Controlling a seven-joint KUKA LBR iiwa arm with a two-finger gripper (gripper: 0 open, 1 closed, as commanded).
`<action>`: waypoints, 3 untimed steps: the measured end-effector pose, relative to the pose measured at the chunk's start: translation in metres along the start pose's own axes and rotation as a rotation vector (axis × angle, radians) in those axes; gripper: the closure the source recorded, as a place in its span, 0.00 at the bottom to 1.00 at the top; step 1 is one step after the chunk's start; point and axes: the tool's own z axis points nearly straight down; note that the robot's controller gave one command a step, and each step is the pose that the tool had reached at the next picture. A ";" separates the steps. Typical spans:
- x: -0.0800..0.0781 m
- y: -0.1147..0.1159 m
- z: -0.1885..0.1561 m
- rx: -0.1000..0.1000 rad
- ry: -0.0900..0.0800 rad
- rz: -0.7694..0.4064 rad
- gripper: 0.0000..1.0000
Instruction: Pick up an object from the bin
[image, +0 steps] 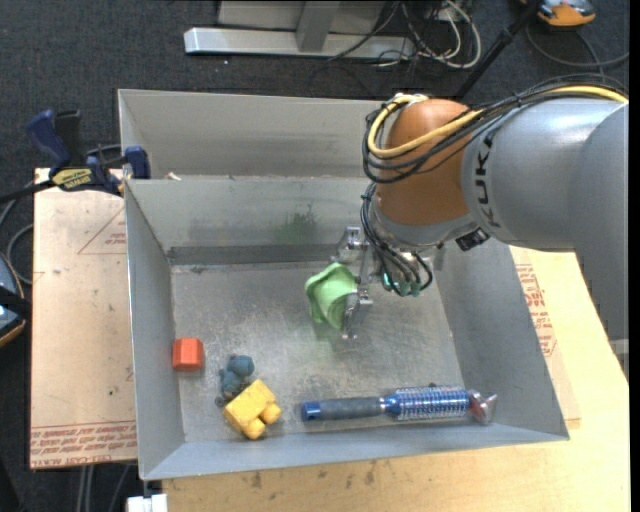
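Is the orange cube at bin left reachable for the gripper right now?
Probably yes: the orange cube lies alone with open space around it, though the green lump against the gripper may interfere.

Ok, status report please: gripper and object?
Gripper mid-bin, against the green lump; grip unconfirmed. Orange block, yellow toy, blue brush lie well clear, lower in view.

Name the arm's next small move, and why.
Probably a short straight lift: the gripper is down against the green lump mid-bin, grip unclear, and a small rise would show whether it comes along.
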 end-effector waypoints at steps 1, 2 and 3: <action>0.024 -0.039 -0.002 0.002 -0.005 -0.217 0.00; 0.011 -0.039 0.025 0.002 -0.019 -0.241 0.00; 0.012 -0.038 0.029 0.002 -0.023 -0.357 0.00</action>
